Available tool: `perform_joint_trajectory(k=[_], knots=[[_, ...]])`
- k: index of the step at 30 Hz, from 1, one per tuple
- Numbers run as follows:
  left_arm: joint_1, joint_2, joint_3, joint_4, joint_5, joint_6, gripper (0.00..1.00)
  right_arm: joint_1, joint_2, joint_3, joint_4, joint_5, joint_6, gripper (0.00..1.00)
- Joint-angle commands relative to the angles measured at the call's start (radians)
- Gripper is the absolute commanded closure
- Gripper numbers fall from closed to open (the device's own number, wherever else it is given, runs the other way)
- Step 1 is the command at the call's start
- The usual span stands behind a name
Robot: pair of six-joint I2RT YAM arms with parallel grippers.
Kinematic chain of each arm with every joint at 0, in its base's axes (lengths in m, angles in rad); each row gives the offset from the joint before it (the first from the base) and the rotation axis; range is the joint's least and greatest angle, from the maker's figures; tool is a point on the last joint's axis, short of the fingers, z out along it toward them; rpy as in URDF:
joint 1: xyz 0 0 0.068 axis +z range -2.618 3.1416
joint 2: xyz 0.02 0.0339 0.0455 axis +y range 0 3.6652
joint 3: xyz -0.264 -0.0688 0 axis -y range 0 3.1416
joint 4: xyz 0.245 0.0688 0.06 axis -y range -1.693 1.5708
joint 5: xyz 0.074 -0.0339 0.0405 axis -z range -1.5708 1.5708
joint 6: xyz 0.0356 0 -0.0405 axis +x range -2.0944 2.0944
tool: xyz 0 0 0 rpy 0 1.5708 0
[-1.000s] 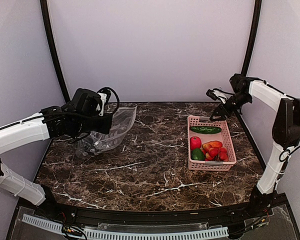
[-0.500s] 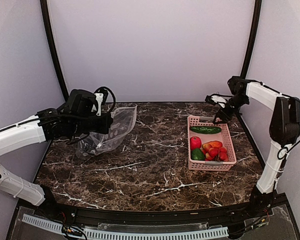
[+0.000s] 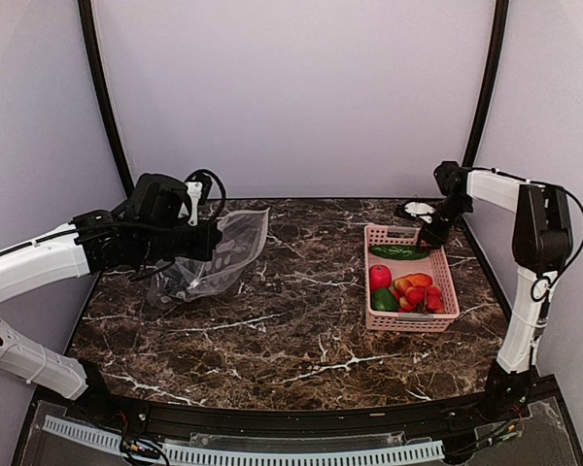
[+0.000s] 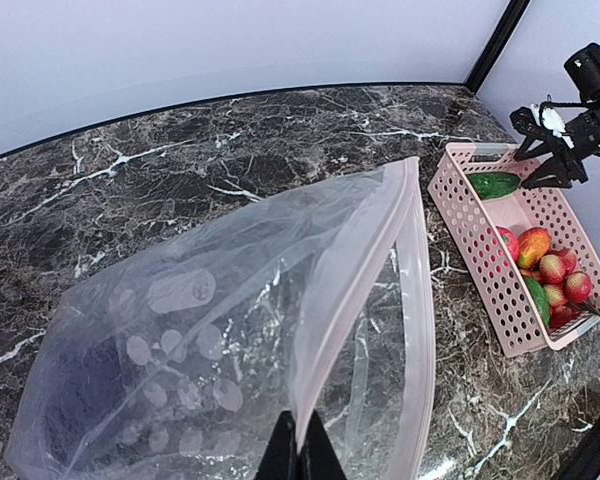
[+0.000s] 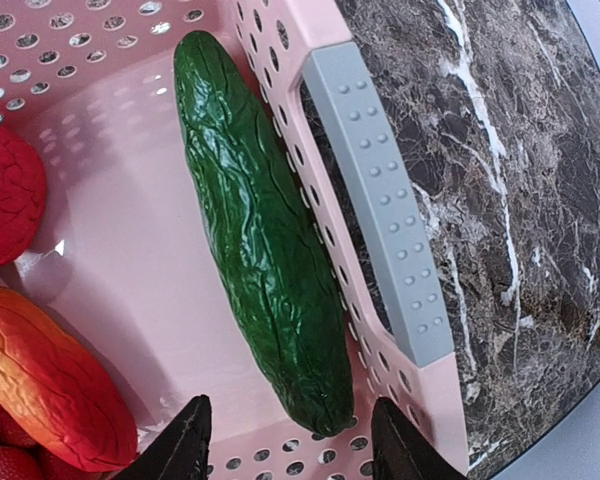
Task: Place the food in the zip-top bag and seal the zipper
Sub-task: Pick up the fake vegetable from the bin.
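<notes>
The clear zip-top bag (image 3: 212, 259) lies at the left, its mouth held up by my left gripper (image 3: 206, 243), which is shut on the upper lip (image 4: 352, 300) near the pale zipper strip (image 4: 417, 300). A dark shape shows inside the bag at its closed end (image 4: 75, 390). The pink basket (image 3: 447, 277) at the right holds the green cucumber (image 5: 255, 230), a red strawberry (image 3: 380, 277), an orange piece (image 5: 50, 375), a green pepper (image 3: 385, 301) and red grapes (image 3: 423, 297). My right gripper (image 5: 290, 440) is open just above the cucumber's end, fingers either side of it.
The basket has a grey handle (image 5: 380, 200) on its far end. The dark marble table (image 3: 291, 330) ends close behind the basket (image 5: 570, 420). Black corner posts (image 3: 481, 87) stand at the back.
My right gripper has dropped and swung in from behind the basket to just over the cucumber. The left gripper shifted slightly with the bag lip still in it.
</notes>
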Motion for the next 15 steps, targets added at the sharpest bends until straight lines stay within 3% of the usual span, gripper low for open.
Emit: perform_joint_trajectory(k=[1,15], knots=[[-0.003,0.015,0.025,-0.013,0.020,0.004,0.99,0.014,0.024,-0.019,0.058,0.039,-0.014,0.48],[-0.003,0.029,0.016,-0.008,0.035,0.000,0.99,0.054,0.097,-0.066,0.138,0.101,-0.001,0.45]])
